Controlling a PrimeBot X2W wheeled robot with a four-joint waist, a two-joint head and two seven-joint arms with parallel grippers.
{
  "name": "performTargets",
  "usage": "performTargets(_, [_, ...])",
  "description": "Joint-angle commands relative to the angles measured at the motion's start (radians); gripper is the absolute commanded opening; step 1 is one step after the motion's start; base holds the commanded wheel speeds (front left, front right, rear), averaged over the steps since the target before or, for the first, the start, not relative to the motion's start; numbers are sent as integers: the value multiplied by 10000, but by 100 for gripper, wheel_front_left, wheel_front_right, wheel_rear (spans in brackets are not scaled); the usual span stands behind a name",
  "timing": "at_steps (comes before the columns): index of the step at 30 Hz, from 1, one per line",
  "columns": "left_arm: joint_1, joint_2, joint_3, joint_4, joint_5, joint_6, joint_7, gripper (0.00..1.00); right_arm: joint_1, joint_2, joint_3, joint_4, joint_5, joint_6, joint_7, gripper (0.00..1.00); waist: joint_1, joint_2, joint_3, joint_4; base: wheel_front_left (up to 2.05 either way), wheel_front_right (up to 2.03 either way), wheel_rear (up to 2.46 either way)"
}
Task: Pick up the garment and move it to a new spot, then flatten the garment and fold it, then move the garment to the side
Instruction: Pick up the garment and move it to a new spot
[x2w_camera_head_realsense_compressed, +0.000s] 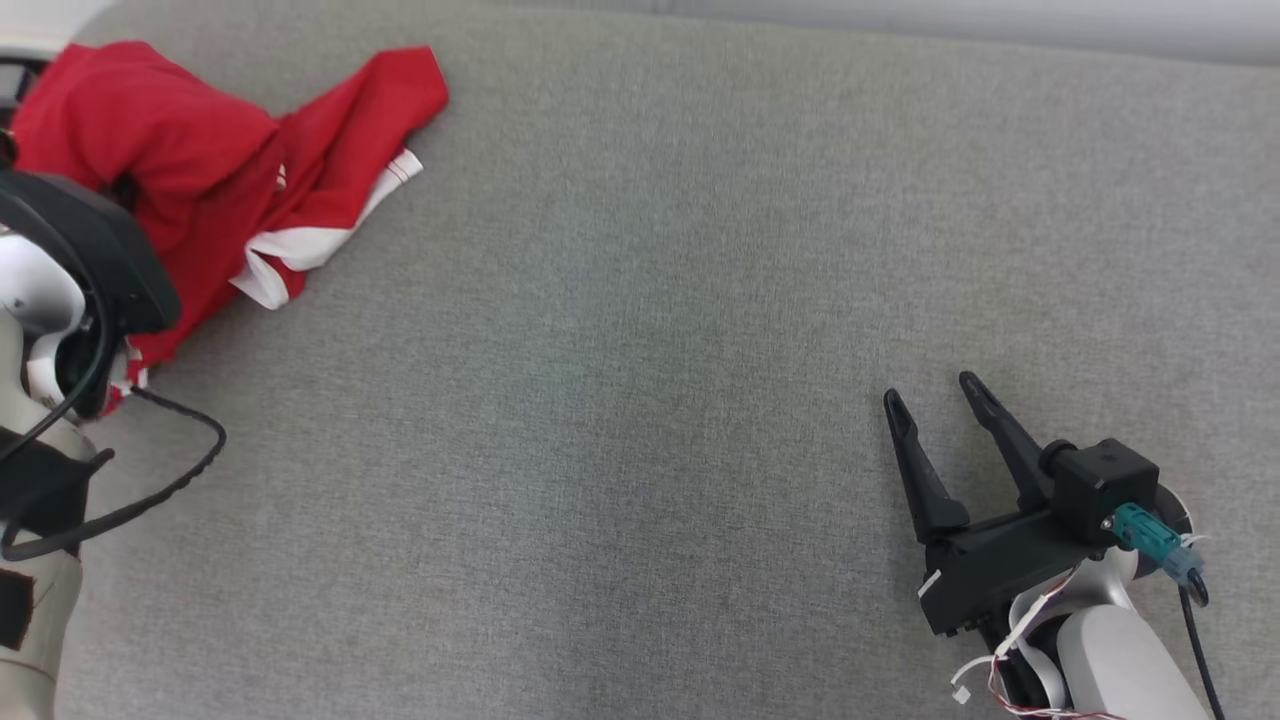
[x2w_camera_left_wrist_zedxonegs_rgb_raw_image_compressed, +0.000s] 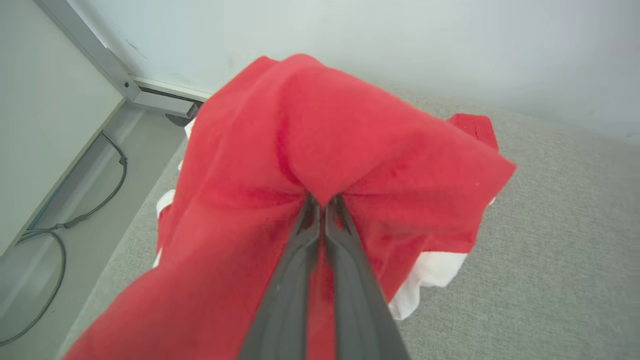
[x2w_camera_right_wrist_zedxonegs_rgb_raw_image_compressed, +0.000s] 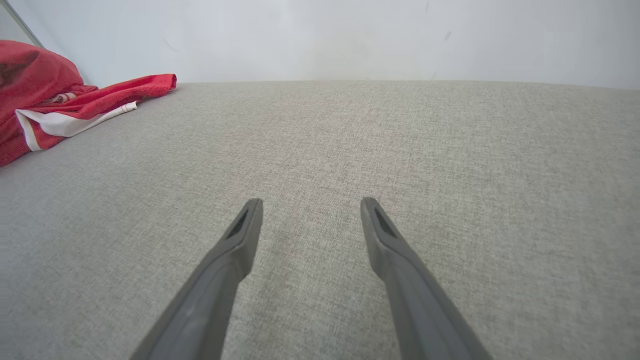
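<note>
In the head view the red garment with white trim (x2w_camera_head_realsense_compressed: 200, 170) lies bunched at the far left corner of the grey fabric surface (x2w_camera_head_realsense_compressed: 640, 400), its upper left part just inside the frame edge. The left arm (x2w_camera_head_realsense_compressed: 60, 290) comes in at the left edge and its dark wrist housing covers the near side of the cloth, so the fingers beyond it cannot be made out there. The right tool (x2w_camera_head_realsense_compressed: 930, 390) sits at the lower right, well apart from the garment, its two dark fingers spread wide with nothing between them, above bare fabric. In the left wrist view the left tool (x2w_camera_left_wrist_zedxonegs_rgb_raw_image_compressed: 325, 201) is pressed closed, its fingers side by side, pinching a fold of the red cloth; the garment (x2w_camera_left_wrist_zedxonegs_rgb_raw_image_compressed: 350, 125) rises in a peak just past the fingertips and drapes down on both sides of them, hiding most of what lies under it. White trim shows at the lower right and left of the heap. Whether the cloth is lifted clear of the surface is hard to tell. To the left a floor with a dark cable (x2w_camera_left_wrist_zedxonegs_rgb_raw_image_compressed: 107, 192) shows beside the surface edge. In the right wrist view the right tool (x2w_camera_right_wrist_zedxonegs_rgb_raw_image_compressed: 311, 201) is wide open and empty over the grey fabric, and the garment (x2w_camera_right_wrist_zedxonegs_rgb_raw_image_compressed: 45, 100) lies far off at the upper left, cut by the frame edge, near a pale wall (x2w_camera_right_wrist_zedxonegs_rgb_raw_image_compressed: 350, 35).
</note>
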Motion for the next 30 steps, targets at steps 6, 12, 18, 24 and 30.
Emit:
performTargets(6, [-221,221,-151,-543,200,68,-230,0,152,-44,132,381,364,-3,-240,100,0,-1,-1058,-88,0,0,0])
performTargets(12, [-467,195,-485,-1595,482,59,-314,0,260,-44,252,840,732,-3,-542,100,0,-1,-1901,-446,0,0,0])
performTargets(18, [-676,-183,-838,-2995,467,-112,-70,0,352,-44,327,1354,1110,-3,-902,100,0,-1,-2531,-965,0,0,0])
performTargets(24, [-674,-1081,-1524,-4502,398,-220,308,0,371,-46,310,1835,1353,-3,-1185,100,0,-1,-2981,-1531,0,0,0])
performTargets(30, [-342,-2140,-1994,-5190,22,-192,172,0,320,-44,222,2064,1397,-3,-1333,100,0,-1,-3187,-2128,0,0,0])
